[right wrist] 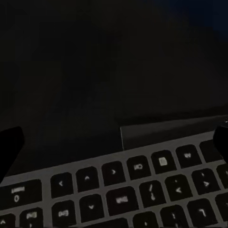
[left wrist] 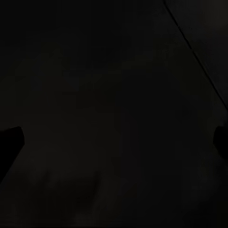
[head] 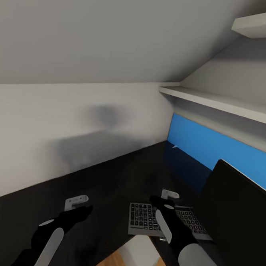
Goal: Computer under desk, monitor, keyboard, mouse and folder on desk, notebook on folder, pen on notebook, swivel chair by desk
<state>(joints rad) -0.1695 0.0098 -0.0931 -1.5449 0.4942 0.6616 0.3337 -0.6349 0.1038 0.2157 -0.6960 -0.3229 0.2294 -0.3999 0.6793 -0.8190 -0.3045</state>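
Left pincer (head: 76, 203) hovers over the bare black counter (head: 105, 179), fingers apart, empty. Right pincer (head: 168, 197) hangs spread and empty above the slim grey keyboard (head: 142, 219), which overhangs the counter edge; a clumsy nudge could tip it off. Beside it stands the wide black monitor (head: 238, 213), below white shelves (head: 219, 102) and a sloping ceiling.

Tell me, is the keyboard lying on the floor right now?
No, the keyboard lies on the black desk beside the monitor, under the right gripper.
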